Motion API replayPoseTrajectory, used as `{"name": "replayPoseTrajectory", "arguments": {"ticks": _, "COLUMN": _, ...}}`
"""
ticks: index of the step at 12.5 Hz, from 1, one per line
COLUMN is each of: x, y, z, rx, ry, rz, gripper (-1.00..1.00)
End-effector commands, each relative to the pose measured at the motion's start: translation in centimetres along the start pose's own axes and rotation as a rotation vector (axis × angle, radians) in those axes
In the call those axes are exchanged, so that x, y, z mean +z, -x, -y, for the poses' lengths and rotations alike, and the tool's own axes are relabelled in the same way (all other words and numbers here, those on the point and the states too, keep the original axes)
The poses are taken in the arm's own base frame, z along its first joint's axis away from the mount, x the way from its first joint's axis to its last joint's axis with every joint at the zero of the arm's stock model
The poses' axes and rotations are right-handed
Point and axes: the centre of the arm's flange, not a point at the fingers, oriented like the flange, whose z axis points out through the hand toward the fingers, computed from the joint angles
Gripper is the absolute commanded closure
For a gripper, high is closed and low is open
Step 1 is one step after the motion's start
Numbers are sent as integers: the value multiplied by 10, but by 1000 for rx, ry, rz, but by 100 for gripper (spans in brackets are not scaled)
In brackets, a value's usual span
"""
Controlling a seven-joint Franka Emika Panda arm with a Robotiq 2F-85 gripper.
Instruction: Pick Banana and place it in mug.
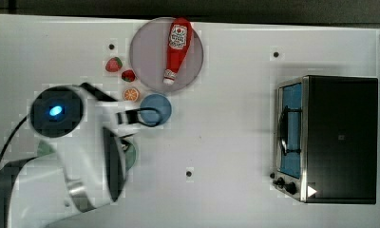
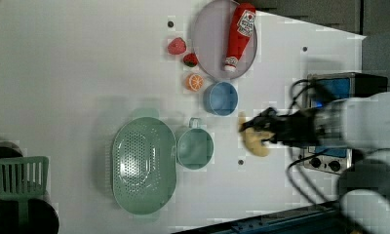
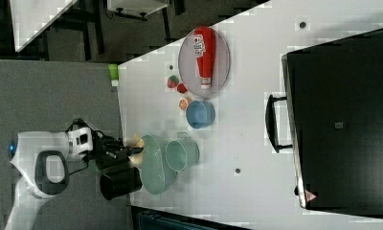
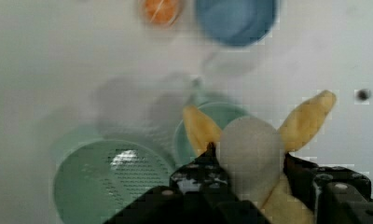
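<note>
Here, in the wrist view, we see the black gripper (image 4: pixel 250 161) clamped on the peeled yellow banana (image 4: pixel 252 151), held above the pale mint-green handled mug (image 4: pixel 187 140). The left view shows the green perforated colander (image 2: pixel 143 165) touching that mug; the red ketchup bottle's (image 2: pixel 239 34) label stays unreadable.

The black gripper (image 4: pixel 250 164) squeezes the banana (image 4: pixel 252 149) from both sides. One dark finger (image 4: pixel 198 175) presses on one side and the other finger presses on the other side. The banana has a pale round end, and yellow peel flaps stick out from it like two ears. Past the banana sits the mint-green mug (image 4: pixel 226 116), partly hidden by the fruit. Just beside the mug is the big green colander (image 4: pixel 110 182) full of tiny holes. Farther off on the white table (image 4: pixel 58 70) are a blue bowl (image 4: pixel 236 18) and an orange slice (image 4: pixel 161 9), close together. A small dark dot (image 4: pixel 362 94) marks the table near one peel flap.
</note>
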Motion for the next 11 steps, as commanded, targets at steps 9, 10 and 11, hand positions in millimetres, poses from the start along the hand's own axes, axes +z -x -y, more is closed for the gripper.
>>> {"name": "replayPoseTrajectory", "arguments": {"ticks": 9, "x": 146, "y": 11, "z": 2, "rx": 215, "ry": -47, "rz": -1, "gripper": -22}}
{"name": "replayPoseTrajectory", "arguments": {"ticks": 10, "x": 148, "y": 10, "z": 3, "rx": 217, "ry": -54, "rz": -3, "gripper": -44}}
{"name": "replayPoseTrajectory", "arguments": {"ticks": 11, "x": 148, "y": 10, "z": 3, "rx": 218, "ry": -54, "rz": -3, "gripper": -67}}
